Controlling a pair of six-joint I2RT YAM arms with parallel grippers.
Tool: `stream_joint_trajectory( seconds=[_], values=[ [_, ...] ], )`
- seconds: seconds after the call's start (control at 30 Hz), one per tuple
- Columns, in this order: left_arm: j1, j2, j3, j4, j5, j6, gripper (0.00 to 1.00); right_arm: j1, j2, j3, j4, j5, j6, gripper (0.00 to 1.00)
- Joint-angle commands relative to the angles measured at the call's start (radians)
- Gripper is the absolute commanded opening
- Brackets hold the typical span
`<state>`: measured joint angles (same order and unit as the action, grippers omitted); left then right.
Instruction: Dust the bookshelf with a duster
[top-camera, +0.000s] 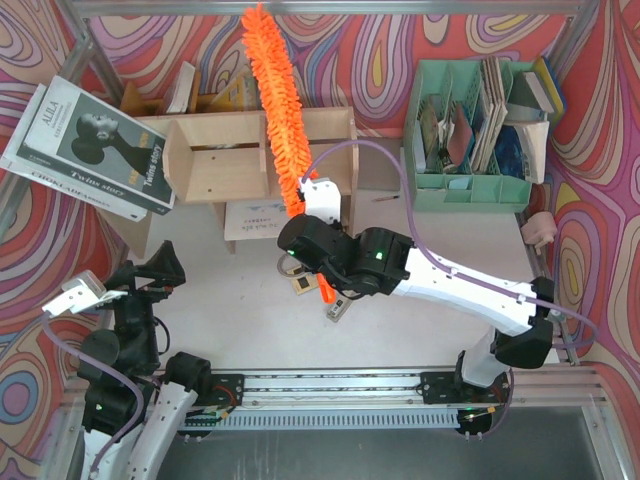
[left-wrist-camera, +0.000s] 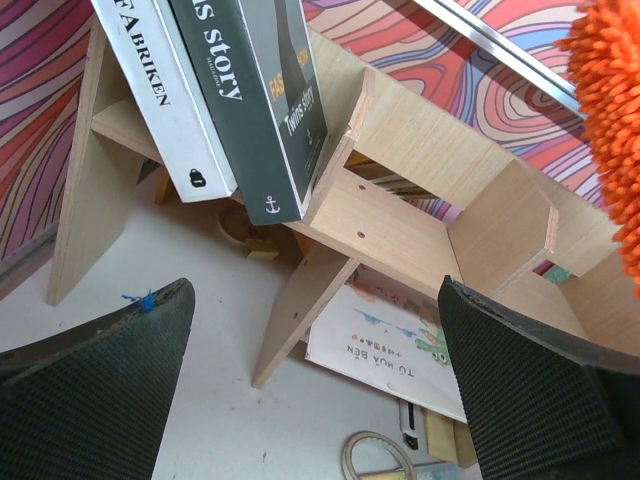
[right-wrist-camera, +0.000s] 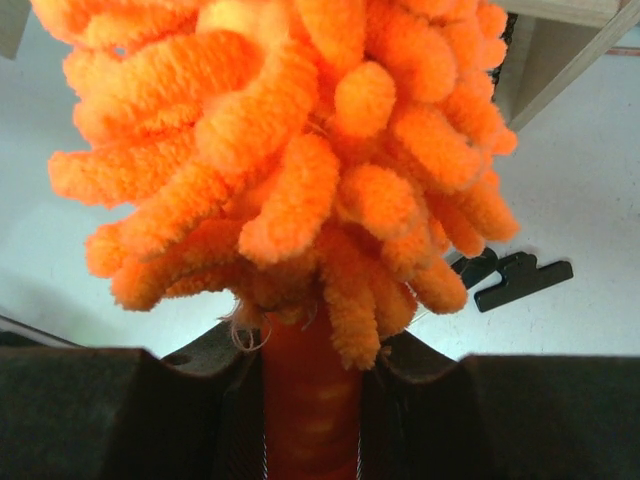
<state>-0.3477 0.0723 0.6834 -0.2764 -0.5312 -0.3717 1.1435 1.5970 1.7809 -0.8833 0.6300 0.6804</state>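
Observation:
The plywood bookshelf (top-camera: 215, 160) stands at the back centre; it also shows in the left wrist view (left-wrist-camera: 400, 215). The orange fluffy duster (top-camera: 272, 90) runs from the back wall down across the shelf's middle, near the divider. Its thin handle passes through my right gripper (top-camera: 303, 212), which is shut on it just below the fluff (right-wrist-camera: 310, 400). The handle's end sticks out behind the wrist. The duster's head fills the right wrist view (right-wrist-camera: 290, 150) and its edge shows in the left wrist view (left-wrist-camera: 610, 90). My left gripper (top-camera: 165, 265) is open and empty, high at the front left (left-wrist-camera: 320, 400).
Large books (top-camera: 90, 145) lean on the shelf's left end (left-wrist-camera: 240, 90). A children's book (top-camera: 255, 218) lies under the shelf. A mint-green organiser (top-camera: 470, 130) full of books stands back right. A tape roll (left-wrist-camera: 380, 460) and a black clip (right-wrist-camera: 510, 278) lie on the table.

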Motion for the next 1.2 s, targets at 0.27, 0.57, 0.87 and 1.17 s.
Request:
stream_joint_trajectory(
  seconds=[0.27,0.57,0.87,1.17],
  values=[
    [0.006,0.009,-0.005,0.002,0.01,-0.009,0.98,-0.012,0.111,0.059,-0.048,0.008,0.01,0.0],
    [0.006,0.016,-0.006,0.005,0.012,-0.009,0.99,-0.122,0.011,-0.065,-0.156,0.078,0.158,0.0],
    [0.01,0.029,-0.006,0.008,0.026,-0.013,0.99,-0.127,-0.235,-0.207,0.072,0.125,0.118,0.0],
    [0.013,0.035,-0.007,0.008,0.023,-0.013,0.99,-0.127,-0.152,-0.177,0.235,-0.093,-0.056,0.0]
  ],
)
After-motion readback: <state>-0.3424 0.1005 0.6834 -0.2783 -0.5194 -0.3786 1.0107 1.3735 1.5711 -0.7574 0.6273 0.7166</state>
